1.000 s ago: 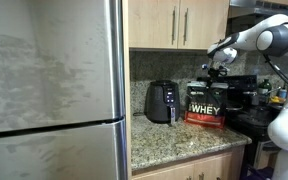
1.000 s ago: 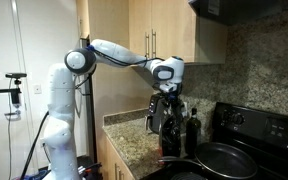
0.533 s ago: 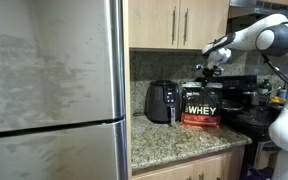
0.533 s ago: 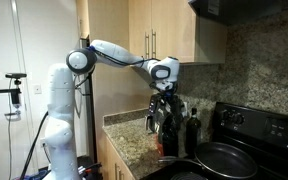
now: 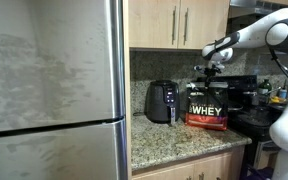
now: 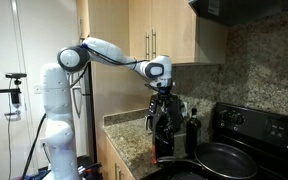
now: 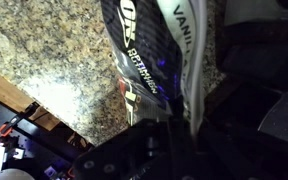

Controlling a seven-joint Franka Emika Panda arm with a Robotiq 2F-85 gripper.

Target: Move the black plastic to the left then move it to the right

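The black plastic bag [image 5: 206,108] with white "WHEY" lettering, a red band and a gold label stands upright on the granite counter [image 5: 174,137], just right of the air fryer. My gripper [image 5: 206,79] is above it, shut on the bag's top edge. In an exterior view the gripper [image 6: 165,100] sits over the bag [image 6: 165,132]. In the wrist view the bag [image 7: 144,45] runs from the top of the picture down into the dark gripper [image 7: 181,135]; the fingertips are lost in shadow.
A rounded black air fryer [image 5: 162,101] stands close to the bag's left. A steel fridge [image 5: 54,90] fills the left. A black stove [image 5: 246,103] with a pan [image 6: 222,158] lies right of the bag. A dark bottle [image 6: 192,126] stands behind it. Wall cabinets [image 5: 174,25] hang overhead.
The bag first shifted a little toward the air fryer, then came back to the right. The arm's elbow has shifted only a little.
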